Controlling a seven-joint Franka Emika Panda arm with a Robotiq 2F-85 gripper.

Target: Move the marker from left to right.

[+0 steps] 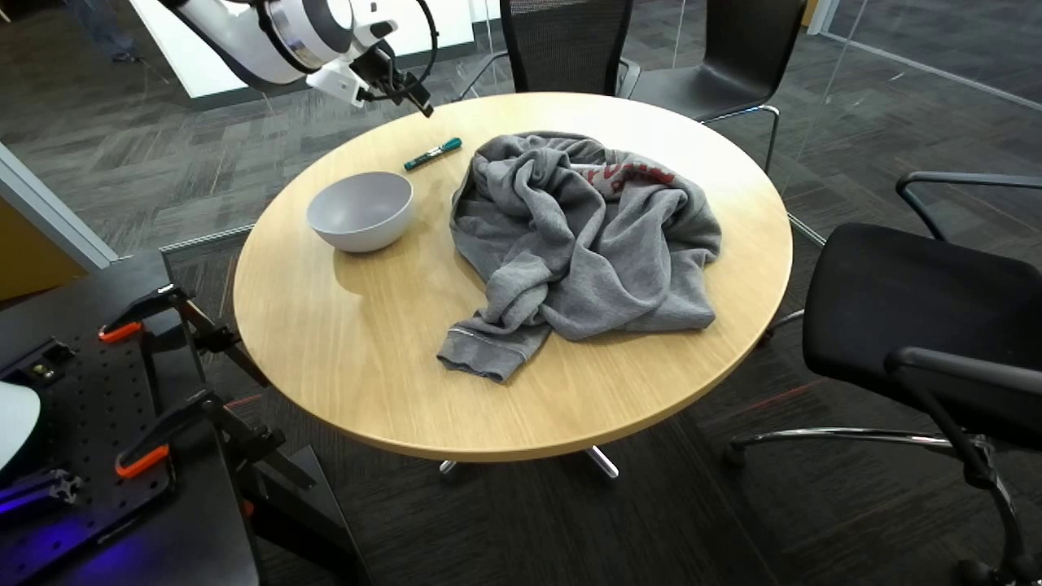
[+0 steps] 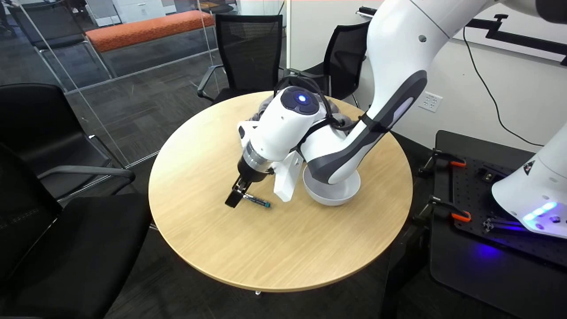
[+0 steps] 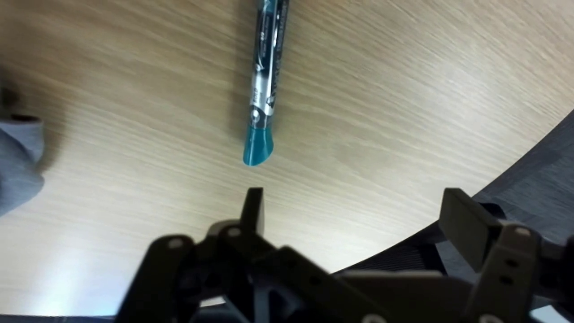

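Observation:
The marker (image 1: 433, 154) is a short teal pen with a dark printed body. It lies on the round wooden table in both exterior views, and it also shows in an exterior view (image 2: 258, 201). In the wrist view the marker (image 3: 265, 67) runs from the top edge down to its teal end, above the left finger. My gripper (image 3: 352, 193) is open, with nothing between its fingers. It is above the table near the marker, apart from it. The gripper also shows in both exterior views (image 1: 425, 106) (image 2: 234, 197).
A light grey bowl (image 1: 361, 213) stands near the marker; it also shows partly behind the arm (image 2: 332, 192). A crumpled grey sweatshirt (image 1: 586, 244) lies on the table (image 1: 366, 350), mostly hidden by the arm in an exterior view. Chairs surround the table.

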